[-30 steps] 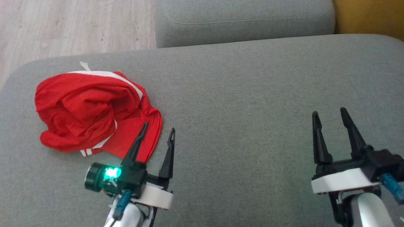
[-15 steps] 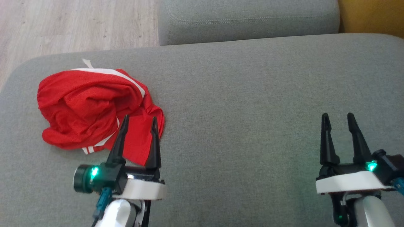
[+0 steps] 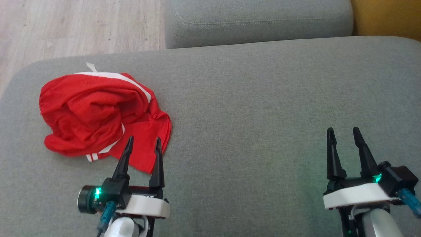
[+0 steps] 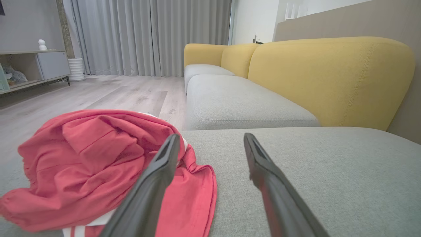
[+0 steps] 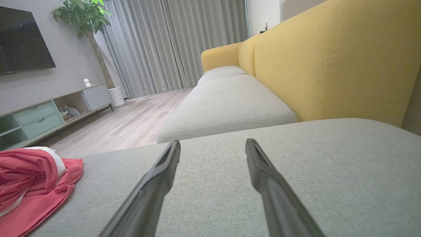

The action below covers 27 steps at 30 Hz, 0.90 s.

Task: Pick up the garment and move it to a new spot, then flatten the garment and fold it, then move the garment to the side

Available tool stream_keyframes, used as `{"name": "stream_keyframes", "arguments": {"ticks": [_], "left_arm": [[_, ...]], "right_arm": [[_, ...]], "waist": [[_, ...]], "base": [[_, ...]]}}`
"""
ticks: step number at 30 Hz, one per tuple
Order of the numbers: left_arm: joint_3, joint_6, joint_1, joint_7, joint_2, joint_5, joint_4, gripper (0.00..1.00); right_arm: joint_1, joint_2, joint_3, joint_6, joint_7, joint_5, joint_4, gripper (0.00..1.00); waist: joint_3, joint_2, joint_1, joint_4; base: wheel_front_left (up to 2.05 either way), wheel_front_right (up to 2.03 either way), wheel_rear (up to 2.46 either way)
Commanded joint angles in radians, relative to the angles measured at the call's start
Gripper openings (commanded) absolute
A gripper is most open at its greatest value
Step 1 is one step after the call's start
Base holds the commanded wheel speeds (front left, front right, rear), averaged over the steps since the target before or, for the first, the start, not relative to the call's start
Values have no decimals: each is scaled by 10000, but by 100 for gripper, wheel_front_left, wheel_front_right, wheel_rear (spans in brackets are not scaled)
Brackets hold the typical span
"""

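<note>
A crumpled red garment [image 3: 95, 112] with white stripes lies bunched on the left of the grey sofa cushion [image 3: 256, 108]. It also appears in the left wrist view as the garment [image 4: 82, 164] and at the left edge of the right wrist view as the garment [image 5: 29, 184]. My left gripper [image 3: 143, 143] is open, its fingertips over the garment's near right corner, nothing between them. In the left wrist view the left gripper [image 4: 210, 141] has its left finger in front of the cloth. My right gripper [image 3: 342, 133] stands open over bare cushion at the right, also seen as the right gripper [image 5: 212, 146].
A second grey seat cushion [image 3: 256, 19] lies beyond, with a yellow backrest [image 4: 329, 75] along the right. Wooden floor [image 3: 75, 26] borders the cushion's far left edge. A low TV cabinet [image 5: 49, 112] and a potted plant [image 5: 82, 16] stand across the room.
My left gripper turned from a rightward tilt to pointing straight ahead, then drew back toward me from the garment. My right gripper drew back slightly. The garment has not moved.
</note>
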Motion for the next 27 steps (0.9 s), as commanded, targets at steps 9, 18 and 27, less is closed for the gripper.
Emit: {"name": "stream_keyframes", "arguments": {"ticks": [9, 18, 27], "left_arm": [[671, -213, -339, -95, -157, 255, -280, 100], [1079, -211, -137, -95, -191, 340, -232, 100], [1313, -148, 174, -95, -196, 423, -388, 100]], "right_arm": [[-439, -93, 295, -7, -111, 110, -217, 100], [-283, -93, 812, -7, -111, 50, -275, 100], [-122, -93, 1265, -7, -111, 147, -363, 100]], "waist": [[-115, 0, 0, 401], [-420, 0, 0, 1512], [-630, 0, 0, 2491]], "base": [[0, 0, 0], [0, 0, 0], [0, 0, 0]]}}
